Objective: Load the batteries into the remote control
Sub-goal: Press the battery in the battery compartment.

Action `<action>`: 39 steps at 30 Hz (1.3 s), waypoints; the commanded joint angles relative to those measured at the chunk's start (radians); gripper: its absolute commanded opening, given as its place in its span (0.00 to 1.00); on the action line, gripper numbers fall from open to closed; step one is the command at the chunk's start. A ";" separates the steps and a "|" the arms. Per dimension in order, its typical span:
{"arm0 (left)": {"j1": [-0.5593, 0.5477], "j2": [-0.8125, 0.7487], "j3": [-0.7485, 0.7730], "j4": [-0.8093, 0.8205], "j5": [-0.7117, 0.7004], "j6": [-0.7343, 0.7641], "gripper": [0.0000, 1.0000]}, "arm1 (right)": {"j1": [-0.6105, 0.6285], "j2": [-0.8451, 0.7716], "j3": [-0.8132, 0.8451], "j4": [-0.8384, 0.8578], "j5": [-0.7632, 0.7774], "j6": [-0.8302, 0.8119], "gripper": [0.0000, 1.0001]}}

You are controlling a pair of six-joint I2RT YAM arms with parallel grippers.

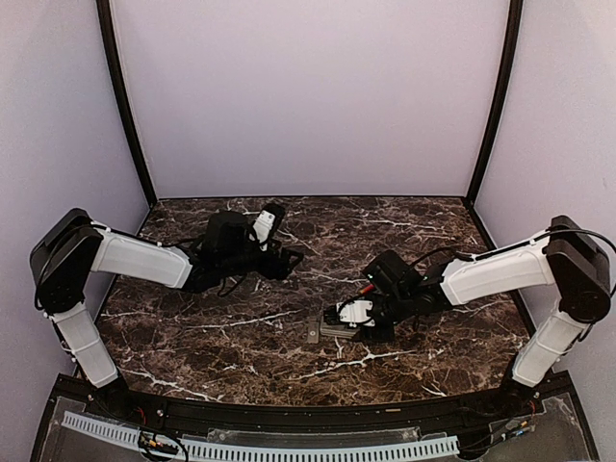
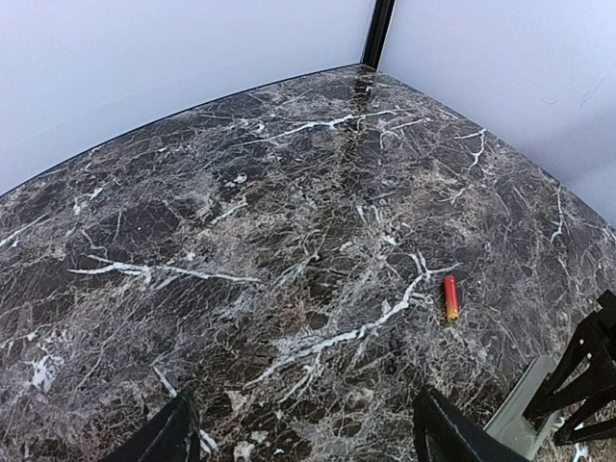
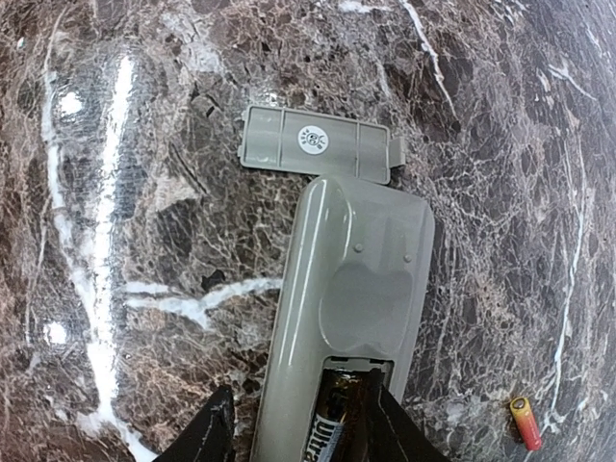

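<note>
Lying crosswise, remote control [image 3: 351,279], recess rightward

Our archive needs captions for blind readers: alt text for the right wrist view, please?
A grey remote control lies back up on a dark marble table, its battery recess open beneath the right tool. Its detached cover lies at the far end; one red battery lies loose nearby.

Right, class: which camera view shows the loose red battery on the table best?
Left wrist view: the loose red battery lies whole and unobstructed on the marble table. The right wrist view catches it in the bottom corner; the top view shows only a red speck.
</note>
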 commanded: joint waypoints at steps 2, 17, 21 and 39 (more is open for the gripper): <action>0.005 0.005 -0.015 0.005 0.028 0.002 0.75 | 0.008 0.044 0.015 0.012 0.017 -0.002 0.41; 0.005 0.019 -0.008 0.006 0.026 0.014 0.75 | 0.008 0.032 0.003 -0.005 0.021 -0.023 0.24; 0.005 0.020 -0.005 0.006 0.030 0.019 0.75 | 0.009 0.014 0.022 -0.028 0.023 -0.024 0.32; 0.006 0.023 0.012 -0.006 0.042 0.035 0.74 | -0.183 -0.188 0.185 -0.068 -0.058 0.224 0.41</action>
